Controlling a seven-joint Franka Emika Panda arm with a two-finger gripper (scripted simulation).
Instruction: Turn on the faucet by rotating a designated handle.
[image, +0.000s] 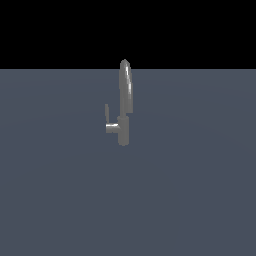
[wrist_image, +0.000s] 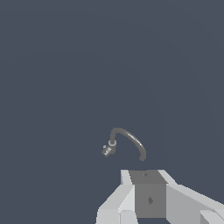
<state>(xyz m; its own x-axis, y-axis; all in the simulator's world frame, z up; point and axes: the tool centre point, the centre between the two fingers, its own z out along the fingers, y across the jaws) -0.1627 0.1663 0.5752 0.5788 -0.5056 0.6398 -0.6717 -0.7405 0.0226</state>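
In the exterior view I go from left to right. First comes the handle, a thin flat lever that stands upright at the end of a short stub. The stub joins the faucet, whose body stands on the grey worktop near its middle, with the arched spout rising above it. The arm does not show in this view at all.

In the wrist view I see the faucet from above, small and well apart from the tool. The handle is the small pale piece beside the body. Only the white and grey housing of the tool is visible at the edge of the picture; the fingertips are cut off, so I cannot tell if it is wide or narrow.

I judge the step in hand is the approach. To do it well, I would bring the tool down beside the lever, on its flat face, away from the spout. Then I would push the lever around the stub axis with one finger, slowly, so it does not slip off the thin edge.
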